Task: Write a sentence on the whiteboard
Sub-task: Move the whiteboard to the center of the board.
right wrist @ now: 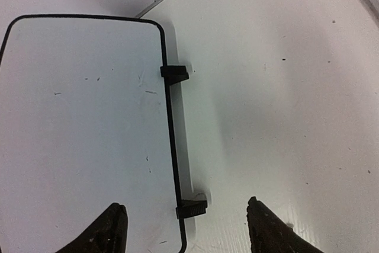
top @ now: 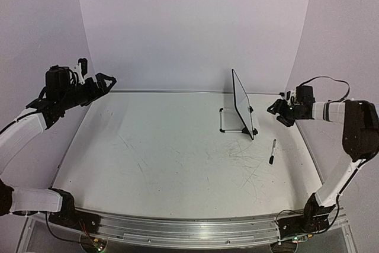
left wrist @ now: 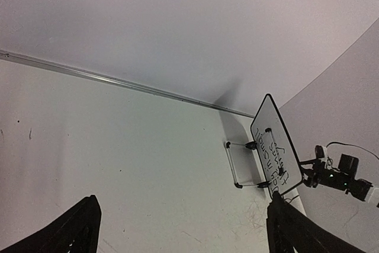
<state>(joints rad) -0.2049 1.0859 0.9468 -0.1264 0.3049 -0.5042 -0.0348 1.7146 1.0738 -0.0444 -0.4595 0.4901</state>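
The whiteboard (top: 243,103) stands upright on its feet at the right-centre of the table, edge-on to the top camera. Black handwritten lettering (left wrist: 275,157) covers the face (left wrist: 267,124) turned toward my left arm; it is too small to read. The other face (right wrist: 83,128) carries only small specks. My right gripper (top: 278,111) hovers just right of the board, open, with the board's lower edge and a black foot (right wrist: 192,207) showing between its fingers (right wrist: 112,229); nothing is gripped. My left gripper (top: 102,81) is raised at the far left, open and empty.
A slim marker pen (top: 272,151) lies on the table in front of the board, toward the right edge. A thin wire stand (top: 228,119) props the board from the left. Old scribble marks (top: 243,161) smear the tabletop. Flat backdrop walls close in on both sides.
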